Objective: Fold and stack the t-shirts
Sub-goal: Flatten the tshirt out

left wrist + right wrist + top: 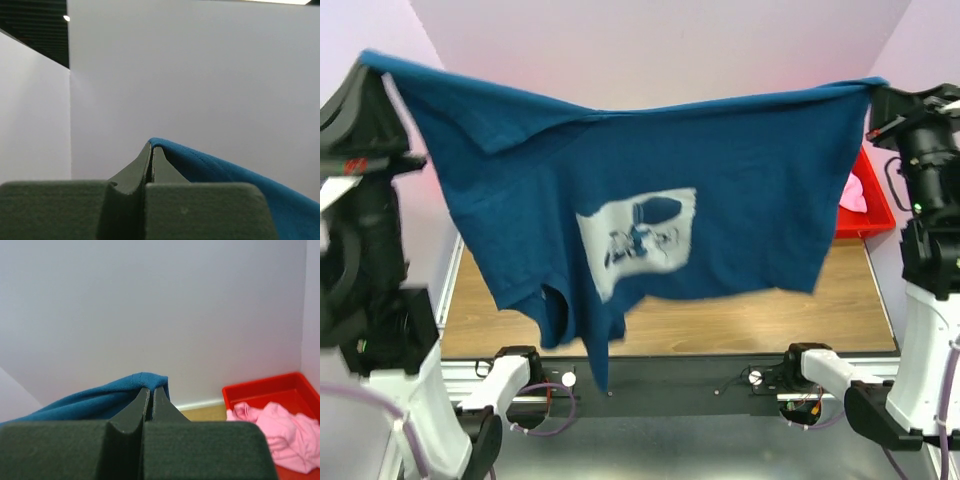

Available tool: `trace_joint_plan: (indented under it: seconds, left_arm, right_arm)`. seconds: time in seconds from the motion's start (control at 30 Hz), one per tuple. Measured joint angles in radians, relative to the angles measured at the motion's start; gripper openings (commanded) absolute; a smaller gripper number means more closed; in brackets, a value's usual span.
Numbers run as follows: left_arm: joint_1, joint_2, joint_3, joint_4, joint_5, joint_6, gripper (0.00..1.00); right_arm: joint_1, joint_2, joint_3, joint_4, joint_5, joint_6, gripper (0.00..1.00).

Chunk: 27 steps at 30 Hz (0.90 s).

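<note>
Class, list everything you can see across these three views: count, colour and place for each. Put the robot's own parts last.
blue t-shirt: one, dark blue with a white print, hanging spread out between the two grippers, above the table
pink t-shirt: one, light pink, crumpled inside the bin
bin: one, red, far right of the table
table: one, wood-coloured top, below the hanging shirt
left gripper: one, dark, shut on one top corner of the blue t-shirt
right gripper: one, dark, shut on the other top corner
</note>
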<state>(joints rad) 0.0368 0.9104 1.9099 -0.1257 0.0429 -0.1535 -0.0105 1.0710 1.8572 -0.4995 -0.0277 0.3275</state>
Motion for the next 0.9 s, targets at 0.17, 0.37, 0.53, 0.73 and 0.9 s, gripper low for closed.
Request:
trace_joint_plan:
  seconds: [0.17,0.37,0.53,0.73,0.9]
  left_arm:
    - [-0.001,0.127,-0.076,0.04,0.109,-0.008,0.0]
    - [-0.013,0.558,-0.157,0.085,0.28,-0.002,0.04]
    - [-0.04,1.163,0.002,0.006,0.316,0.043,0.78]
    - [-0.124,1.47,0.165,-0.156,0.321,0.05,0.8]
    - [-0.198,1.292,0.021,-0.15,0.301,0.032,0.8]
  right_arm:
    - [0.0,0.067,-0.102,-0.006,0.043,0.037,0.0]
    - [0.0,0.305,-0.318,0.044,0.076,0.058,0.0]
    - [-0.003,0.639,-0.375,0.077,0.076,0.052,0.24]
    - [-0.004,0.916,-0.24,0.093,0.027,0.002,0.64]
    - [-0.002,0.908,-0.17,0.121,-0.047,-0.034,0.77]
